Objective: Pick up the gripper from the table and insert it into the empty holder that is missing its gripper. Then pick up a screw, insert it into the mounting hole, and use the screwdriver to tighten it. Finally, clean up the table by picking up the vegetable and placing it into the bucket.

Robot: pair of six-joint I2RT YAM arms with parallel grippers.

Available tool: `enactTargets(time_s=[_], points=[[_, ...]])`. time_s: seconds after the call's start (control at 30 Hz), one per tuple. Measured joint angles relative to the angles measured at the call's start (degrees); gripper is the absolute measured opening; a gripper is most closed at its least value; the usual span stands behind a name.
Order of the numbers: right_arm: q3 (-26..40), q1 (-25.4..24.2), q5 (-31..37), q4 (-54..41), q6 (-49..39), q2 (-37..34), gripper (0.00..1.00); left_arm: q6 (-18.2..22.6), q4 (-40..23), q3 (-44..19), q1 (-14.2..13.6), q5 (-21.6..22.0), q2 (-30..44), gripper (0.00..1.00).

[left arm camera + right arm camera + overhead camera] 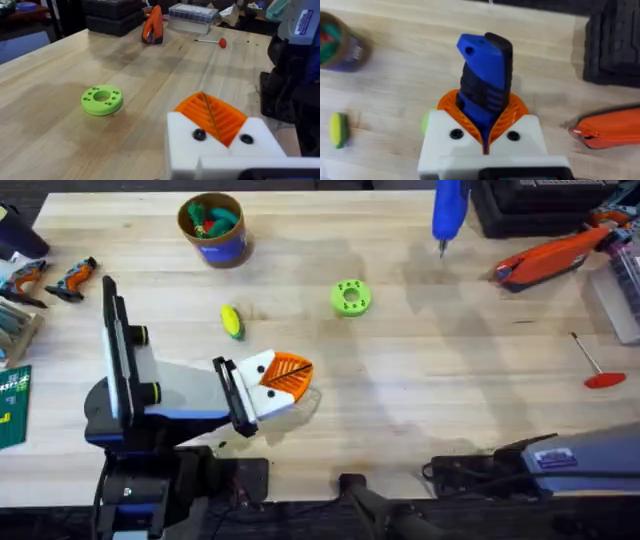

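My right gripper [482, 109] is shut on the blue screwdriver [485, 65], which stands upright between its orange pads. In the overhead view the screwdriver [450, 210] hangs at the table's far side, bit pointing down. My left gripper [295, 372] hovers low over the near middle of the table, shut with nothing in it; both of its white mounts carry orange tips [210, 112] and a black screw head. The yellow-green vegetable [232, 321] lies on the table beyond the left gripper. The bucket [213, 228] stands at the far left, holding red and green toys. The holder is on my left gripper, its orange tip already in place.
A lime-green disc with holes [350, 297] lies mid-table. An orange tool [550, 258] and a black case [530, 205] sit at the far right, a red-handled rod [598, 365] at the right edge. Small orange tools [75, 277] lie far left.
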State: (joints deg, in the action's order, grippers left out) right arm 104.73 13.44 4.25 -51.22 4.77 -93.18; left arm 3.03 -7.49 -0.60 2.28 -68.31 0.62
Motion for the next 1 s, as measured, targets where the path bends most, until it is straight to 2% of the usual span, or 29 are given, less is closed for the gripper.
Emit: enactTargets(time_s=[0.33, 0.6, 0.73, 0.87, 1.0], points=[[0.02, 9.31, -0.03, 4.21, 2.01, 11.62, 0.026, 0.0, 0.0, 0.0, 0.0, 0.0, 0.0, 0.006], [-1.59, 15.66, 0.0, 8.62, 5.21, 13.75, 0.026, 0.0, 0.0, 0.0, 0.0, 0.0, 0.0, 0.006], [-8.97, 18.6, -0.06, 16.83, 6.59, 15.52, 0.026, 0.0, 0.0, 0.0, 0.0, 0.0, 0.0, 0.006], [-20.73, 19.4, -2.19, 29.03, 8.31, 18.72, 0.026, 0.0, 0.0, 0.0, 0.0, 0.0, 0.0, 0.006], [-33.36, 18.95, -7.14, 43.37, 9.93, 22.45, 0.026, 0.0, 0.0, 0.0, 0.0, 0.0, 0.0, 0.006]])
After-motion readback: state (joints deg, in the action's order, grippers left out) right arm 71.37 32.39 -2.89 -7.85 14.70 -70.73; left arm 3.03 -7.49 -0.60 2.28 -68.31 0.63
